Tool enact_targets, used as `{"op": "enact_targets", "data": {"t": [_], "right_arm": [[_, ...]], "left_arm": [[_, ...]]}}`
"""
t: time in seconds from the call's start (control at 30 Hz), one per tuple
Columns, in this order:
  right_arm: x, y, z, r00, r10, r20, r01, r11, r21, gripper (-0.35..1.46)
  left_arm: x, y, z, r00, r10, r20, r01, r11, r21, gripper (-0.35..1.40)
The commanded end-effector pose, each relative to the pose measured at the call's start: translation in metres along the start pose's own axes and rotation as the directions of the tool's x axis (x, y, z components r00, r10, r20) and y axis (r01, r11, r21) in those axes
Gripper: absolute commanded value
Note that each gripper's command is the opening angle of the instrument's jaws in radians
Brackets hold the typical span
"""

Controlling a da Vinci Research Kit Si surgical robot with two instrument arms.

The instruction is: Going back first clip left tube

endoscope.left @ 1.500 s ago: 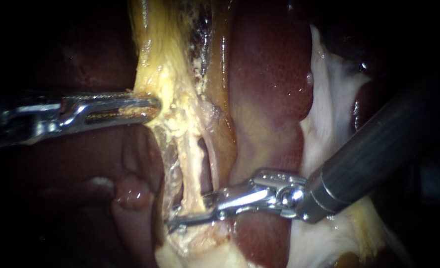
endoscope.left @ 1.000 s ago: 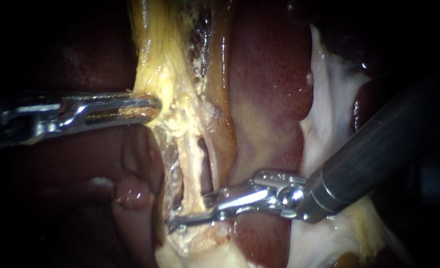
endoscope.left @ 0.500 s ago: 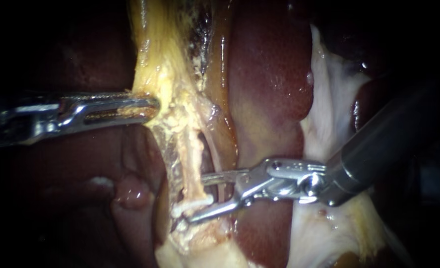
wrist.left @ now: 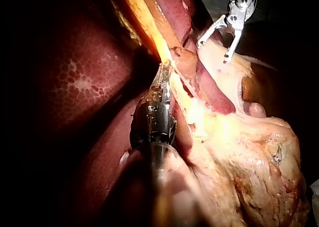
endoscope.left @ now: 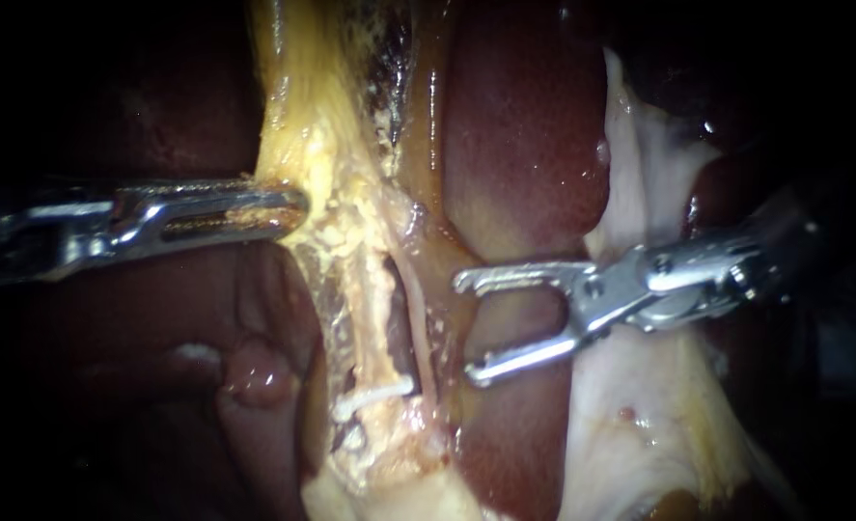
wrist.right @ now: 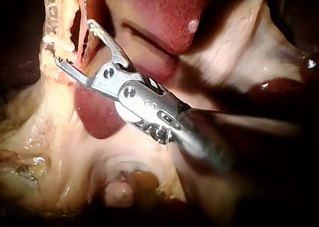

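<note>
Moved: right instrument [endoscope.left: 464,328] has backed off the left tube [endoscope.left: 379,314], jaws wide, empty.
Clip [endoscope.left: 374,396]: across tube.
Left instrument [endoscope.left: 283,210]: clamps yellow tissue [endoscope.left: 302,145].

You see your clip [endoscope.left: 374,397] as a small white bar, closed across the left tube [endoscope.left: 377,307] low on its bare stretch. It lies nearly level, its right end tipped slightly up, and both ends stick out past the tube's sides. Your left tube is a pale cream strand, rough and flecked, running almost straight down from the yellow tissue [endoscope.left: 321,145] above to below the clip. It stands exposed, with a dark gap on either side, and a thinner pinkish strand [endoscope.left: 416,318] runs just beside it on the right
</note>
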Motion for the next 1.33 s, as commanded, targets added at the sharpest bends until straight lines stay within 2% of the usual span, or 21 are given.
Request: {"op": "enact_targets", "data": {"t": [0.03, 0.23, 0.33, 0.47, 0.7, 0.87, 1.33], "right_arm": [[0.0004, 0.0000, -0.0004, 1.000, -0.008, -0.003, 0.008, 1.000, -0.001, 0.60], [0.0016, -0.0001, -0.0013, 0.999, -0.036, -0.018, 0.036, 0.999, -0.001, 0.60], [0.0015, -0.0001, -0.0012, 0.999, -0.037, -0.018, 0.037, 0.999, -0.001, 0.60], [0.0015, -0.0003, -0.0012, 0.999, -0.038, -0.018, 0.038, 0.999, 0.000, 0.60], [0.0011, -0.0007, -0.0003, 0.999, -0.043, -0.021, 0.044, 0.999, 0.014, 0.60], [0.0010, -0.0008, 0.0002, 0.999, -0.045, -0.024, 0.046, 0.999, 0.022, 0.60], [0.0013, -0.0008, 0.0000, 0.999, -0.043, -0.033, 0.044, 0.999, 0.021, 0.60]], "left_arm": [[0.0001, 0.0001, 0.0002, 1.0000, 0.001, 0.000, -0.001, 1.000, 0.000, -0.35], [0.0006, 0.0007, 0.0013, 1.0000, 0.004, 0.002, -0.004, 1.000, 0.000, -0.35], [0.0018, 0.0013, 0.0032, 0.9998, 0.017, 0.004, -0.017, 1.000, 0.010, -0.35], [0.0034, 0.0023, 0.0063, 0.9999, 0.010, 0.003, -0.011, 1.000, 0.025, -0.35], [0.0034, 0.0023, 0.0090, 1.0000, 0.002, -0.002, -0.002, 0.999, 0.045, -0.35], [0.0035, 0.0018, 0.0095, 1.0000, 0.003, -0.003, -0.003, 0.999, 0.051, -0.35], [0.0036, 0.0018, 0.0094, 1.0000, 0.004, -0.003, -0.004, 0.999, 0.052, -0.35]]}}
